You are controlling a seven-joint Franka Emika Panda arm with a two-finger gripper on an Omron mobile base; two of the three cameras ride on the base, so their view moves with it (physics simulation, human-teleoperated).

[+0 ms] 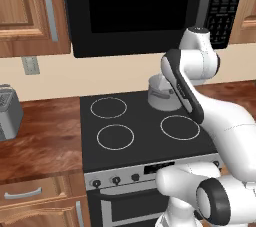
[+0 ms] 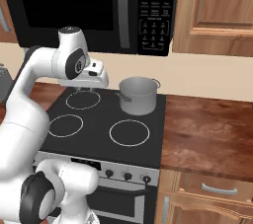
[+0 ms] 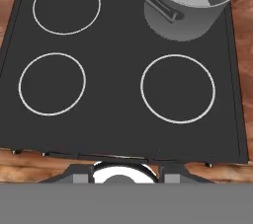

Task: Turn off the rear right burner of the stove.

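Gripper parked high above the stove, knobs untouched

The gripper hangs open and empty over the stove, well above its front-panel knobs, likely surveying them; a steel pot occupies the rear right burner, between wooden counter sections.

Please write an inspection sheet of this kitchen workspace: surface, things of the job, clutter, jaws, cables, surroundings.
Surface: wooden counter on both sides of the stove.
Job's things: stove, black glass top with four white rings; black knobs on its silver front panel, untouched.
Clutter: grey pot on the rear right ring; toaster on the left counter.
Grippers: gripper hangs over the stove top, jaws open, holding nothing.
Cables: nothing seen.
Surroundings: black microwave above the stove, wooden cabinets, wall outlet.
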